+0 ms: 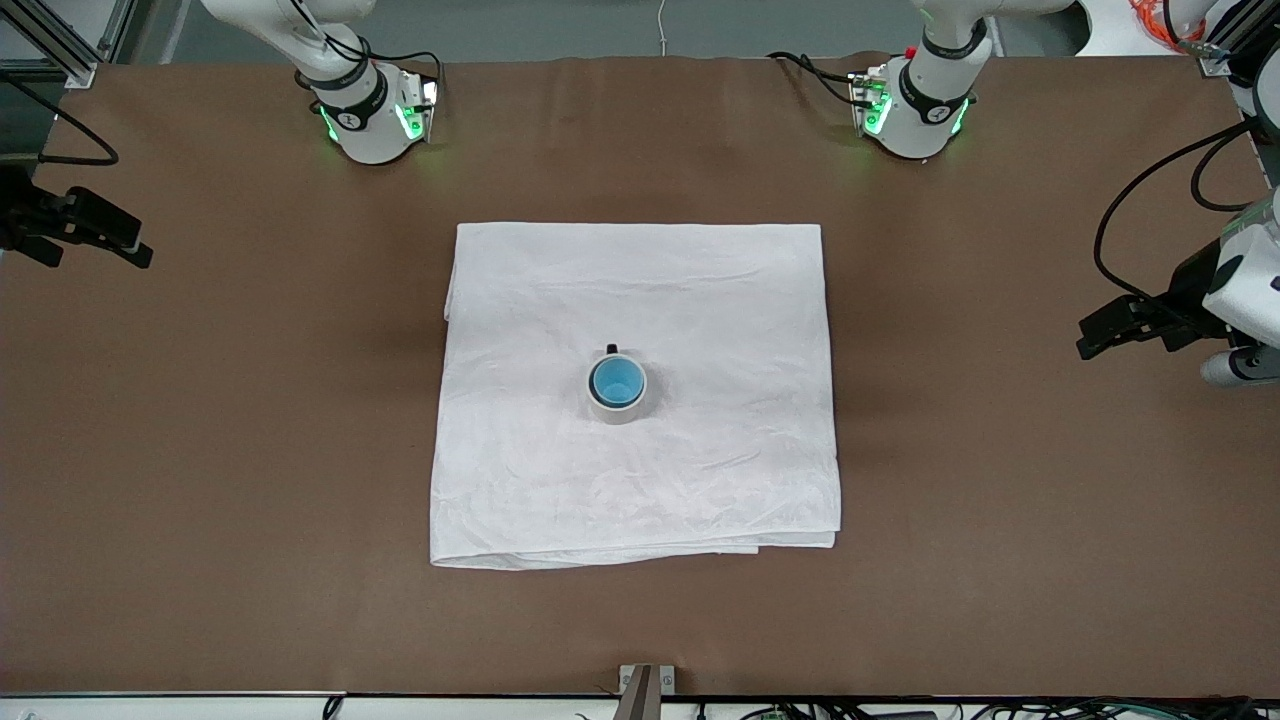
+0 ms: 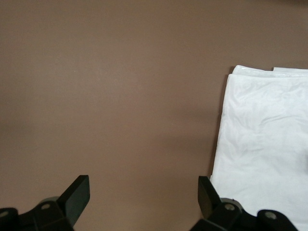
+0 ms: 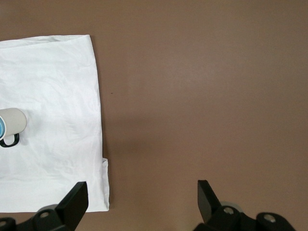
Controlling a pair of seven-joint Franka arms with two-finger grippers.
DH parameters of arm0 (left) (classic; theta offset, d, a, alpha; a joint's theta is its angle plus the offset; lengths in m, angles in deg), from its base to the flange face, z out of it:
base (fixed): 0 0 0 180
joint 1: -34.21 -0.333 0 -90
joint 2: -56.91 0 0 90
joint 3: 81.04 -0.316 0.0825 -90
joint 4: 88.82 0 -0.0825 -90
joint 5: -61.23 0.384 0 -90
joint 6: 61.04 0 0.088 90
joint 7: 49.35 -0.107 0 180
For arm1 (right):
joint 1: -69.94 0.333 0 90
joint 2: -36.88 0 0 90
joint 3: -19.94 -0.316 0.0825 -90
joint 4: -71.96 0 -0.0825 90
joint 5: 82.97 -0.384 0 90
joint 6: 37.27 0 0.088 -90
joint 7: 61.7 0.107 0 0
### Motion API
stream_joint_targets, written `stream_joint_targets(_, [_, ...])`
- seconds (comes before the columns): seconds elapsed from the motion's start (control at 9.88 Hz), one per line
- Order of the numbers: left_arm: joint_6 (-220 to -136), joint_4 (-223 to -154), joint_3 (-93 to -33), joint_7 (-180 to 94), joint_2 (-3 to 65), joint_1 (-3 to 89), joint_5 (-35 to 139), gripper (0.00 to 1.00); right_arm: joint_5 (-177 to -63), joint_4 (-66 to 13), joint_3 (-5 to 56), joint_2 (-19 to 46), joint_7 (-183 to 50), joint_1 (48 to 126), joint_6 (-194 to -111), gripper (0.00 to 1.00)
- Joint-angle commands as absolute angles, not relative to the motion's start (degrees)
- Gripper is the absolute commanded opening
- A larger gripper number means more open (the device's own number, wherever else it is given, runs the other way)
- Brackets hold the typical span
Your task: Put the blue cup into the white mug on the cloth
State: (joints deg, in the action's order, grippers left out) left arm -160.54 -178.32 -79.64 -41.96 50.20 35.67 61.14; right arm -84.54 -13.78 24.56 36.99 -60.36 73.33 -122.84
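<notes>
The blue cup (image 1: 616,381) sits upright inside the white mug (image 1: 621,410), which stands near the middle of the cloth (image 1: 700,300). The mug's small dark handle points toward the robots' bases. My right gripper (image 1: 130,245) is open and empty over bare table at the right arm's end. Its wrist view shows its open gripper (image 3: 143,195), the cloth (image 3: 53,86), the mug (image 3: 15,120) and a sliver of the cup (image 3: 1,129). My left gripper (image 1: 1100,338) is open and empty over bare table at the left arm's end. Its wrist view shows its open gripper (image 2: 143,192) and the cloth's edge (image 2: 264,144).
The brown table (image 1: 250,450) surrounds the cloth on all sides. A metal bracket (image 1: 646,688) stands at the table edge nearest the front camera. Black cables (image 1: 1150,200) hang at the left arm's end.
</notes>
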Motion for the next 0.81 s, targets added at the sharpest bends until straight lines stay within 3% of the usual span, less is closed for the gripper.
stream_joint_targets(0.0, [-162.99,-182.95,-79.37,-41.45,53.84,35.53,61.41,0.99,-83.76,-13.12,24.59,36.79,-59.59,73.64,-122.18,1.00])
stream_joint_targets(0.71, [-161.68,-179.61,-79.55,-42.32,53.75,35.35,61.23,0.99,-83.76,-13.12,24.59,36.79,-59.24,73.90,-122.18,1.00])
